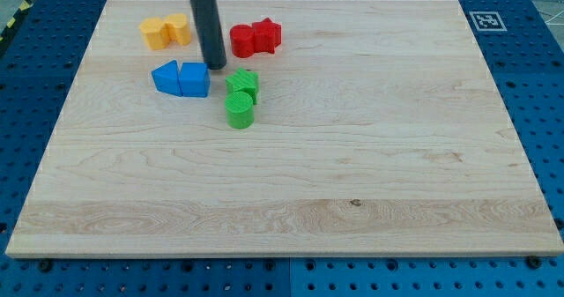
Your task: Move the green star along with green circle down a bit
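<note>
At the view's top right corner of the desk point(352, 156) sits a small black-and-white square marker point(486, 20), the only printed sign I can find; it carries a pattern, no readable words. The desk is a pale wooden board with visible grain and a small dark knot low in the middle, lying on a blue perforated base point(546, 112). A strip of yellow-and-black tape point(12, 24) shows at the far upper left.

My end effector is a plain dark rod with nothing to spread or pinch, and my tip point(216, 66) rests on the wood just up and left of the green star point(243, 83), right beside the blue blocks point(181, 77). The green star touches the green circle point(239, 110), which lies just below it. Two yellow blocks point(165, 31) sit together toward the upper left, and two red blocks point(255, 38) sit together just right of my rod.
</note>
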